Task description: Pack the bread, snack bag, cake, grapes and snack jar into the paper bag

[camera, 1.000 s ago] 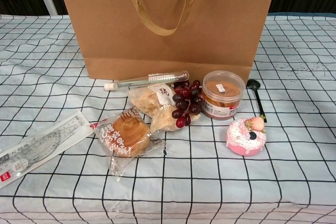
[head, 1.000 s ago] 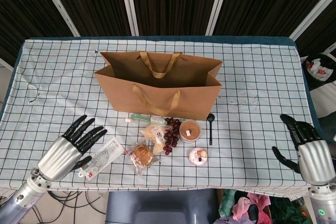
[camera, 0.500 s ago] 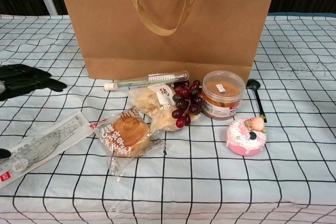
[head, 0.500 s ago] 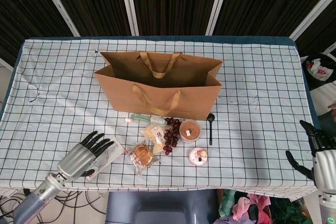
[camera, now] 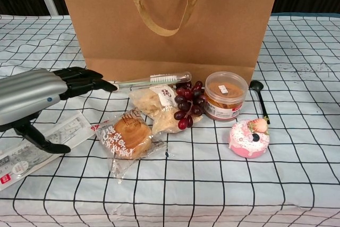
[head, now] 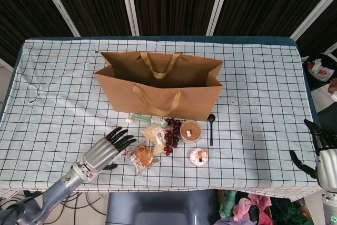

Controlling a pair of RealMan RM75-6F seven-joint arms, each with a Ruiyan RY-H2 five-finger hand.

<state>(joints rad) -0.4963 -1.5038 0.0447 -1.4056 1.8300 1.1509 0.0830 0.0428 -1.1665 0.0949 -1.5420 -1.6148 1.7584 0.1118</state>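
Note:
The brown paper bag (head: 158,85) (camera: 175,19) stands open at mid-table. In front of it lie the wrapped bread (head: 142,157) (camera: 127,136), the clear snack bag (head: 154,134) (camera: 154,107), red grapes (head: 171,136) (camera: 187,104), the lidded snack jar (head: 190,130) (camera: 225,95) and the pink cake (head: 198,156) (camera: 248,137). My left hand (head: 108,148) (camera: 40,97) hovers open just left of the bread, fingers stretched toward the bag. My right hand (head: 322,154) hangs open off the table's right edge, holding nothing.
A toothbrush in a clear tube (head: 147,120) (camera: 151,81) lies along the bag's foot. A black spoon (head: 210,126) (camera: 259,97) is right of the jar. A packaged ruler set (camera: 37,150) lies under my left hand.
My left hand has lowered over the ruler packet, coming close to the bread. The right hand barely shifted at the table's right edge.

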